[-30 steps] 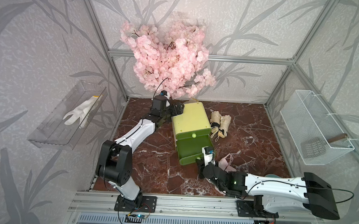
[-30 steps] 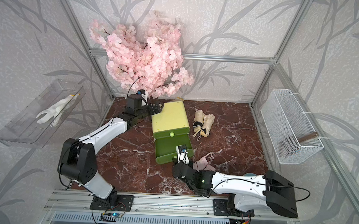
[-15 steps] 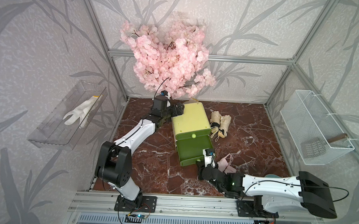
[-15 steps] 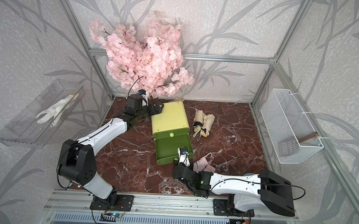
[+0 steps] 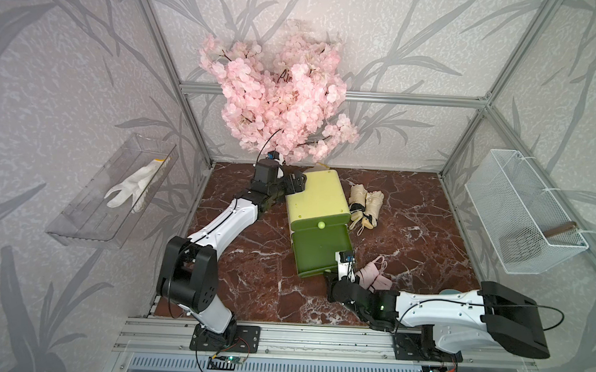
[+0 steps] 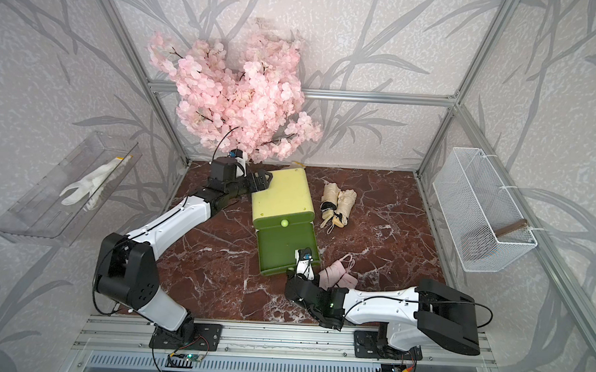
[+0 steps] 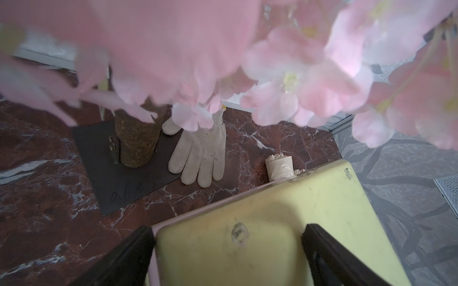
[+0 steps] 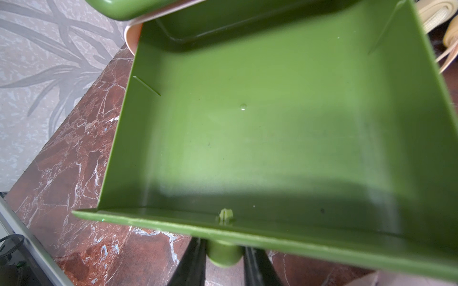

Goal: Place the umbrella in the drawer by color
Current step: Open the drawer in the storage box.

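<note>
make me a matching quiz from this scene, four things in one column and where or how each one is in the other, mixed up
Things:
1. dark green plastic drawer
2. round green drawer knob
3. pair of beige folded umbrellas
4. pink folded umbrella

Places or states:
A. on the marble floor by the right arm's wrist
B. between the shut jaws of the right gripper
C. pulled out, empty
D. beside the pale yellow cabinet

Pairs: 1-C, 2-B, 3-D, 4-A

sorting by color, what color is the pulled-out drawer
The drawer is dark green; right wrist view.
</note>
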